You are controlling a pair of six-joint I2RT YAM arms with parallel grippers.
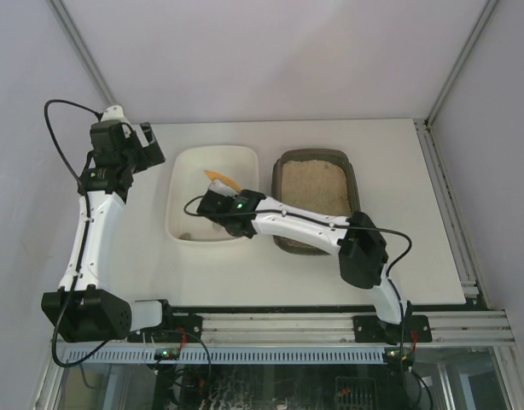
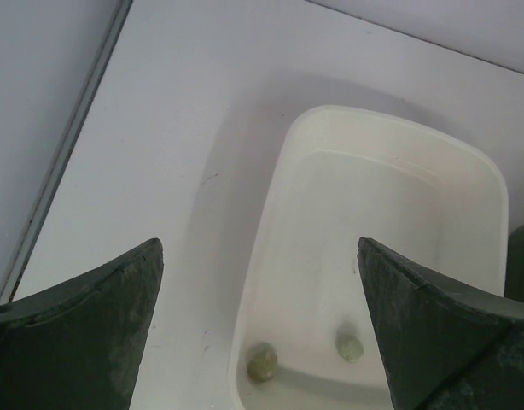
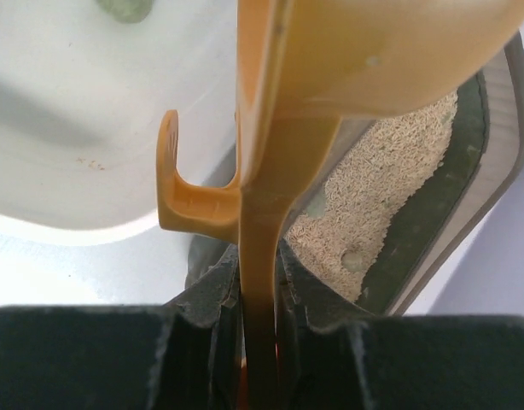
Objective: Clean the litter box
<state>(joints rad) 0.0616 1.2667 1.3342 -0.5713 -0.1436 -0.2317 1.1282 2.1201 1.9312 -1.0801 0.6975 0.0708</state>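
Clumps (image 2: 262, 362) in tub (image 2: 390, 120), sand (image 1: 313, 188) in litter box (image 1: 358, 184); right claw (image 3: 260, 295) clenched on scoop (image 3: 373, 51), left claw (image 2: 260, 248) released.

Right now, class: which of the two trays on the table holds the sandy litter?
The dark brown-grey litter box, on the right. The white tub beside it has no sand, only two small greenish lumps.

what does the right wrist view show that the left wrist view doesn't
Only right wrist: an orange plastic scoop clamped in the right gripper, and beige sandy litter in the dark brown-grey plastic litter box. Only left wrist: the left gripper, open and empty, and two greenish round lumps together. Both: the white rounded plastic tub with a greenish lump inside.
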